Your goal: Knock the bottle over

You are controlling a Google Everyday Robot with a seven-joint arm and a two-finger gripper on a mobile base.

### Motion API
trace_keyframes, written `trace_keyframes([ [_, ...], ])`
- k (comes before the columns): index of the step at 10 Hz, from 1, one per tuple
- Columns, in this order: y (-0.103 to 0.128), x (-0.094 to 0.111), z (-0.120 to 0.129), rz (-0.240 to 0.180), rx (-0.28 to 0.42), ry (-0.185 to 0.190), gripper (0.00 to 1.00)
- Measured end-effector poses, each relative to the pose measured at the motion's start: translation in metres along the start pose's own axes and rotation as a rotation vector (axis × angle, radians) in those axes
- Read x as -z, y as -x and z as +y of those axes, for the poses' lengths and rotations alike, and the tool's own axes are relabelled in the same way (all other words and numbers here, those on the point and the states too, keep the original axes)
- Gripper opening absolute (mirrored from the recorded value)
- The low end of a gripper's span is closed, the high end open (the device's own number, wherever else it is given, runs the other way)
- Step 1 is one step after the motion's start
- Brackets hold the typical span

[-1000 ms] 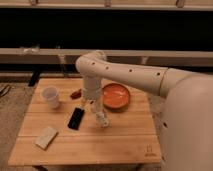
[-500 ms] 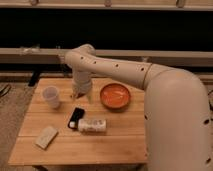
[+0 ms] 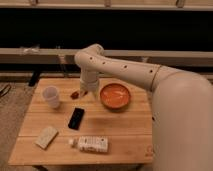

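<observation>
The bottle is whitish plastic with a white cap. It lies on its side near the front edge of the wooden table, cap pointing left. My gripper hangs from the white arm over the back of the table, well behind the bottle and not touching it. It is just left of the orange bowl and next to a small reddish object.
A white paper cup stands at the back left. A black phone lies mid-table, between the gripper and the bottle. A beige flat block lies at the front left. A dark rail and shelf run behind the table.
The bottle stood upright at the gripper earlier, then fell on its side and rolled toward the front edge. The arm drew back toward the table's far side.
</observation>
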Motion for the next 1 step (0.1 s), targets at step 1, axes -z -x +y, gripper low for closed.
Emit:
trace_keyframes([
  [1,-0.0005,0.0001,0.0018,0.001,-0.003,0.001,0.63],
])
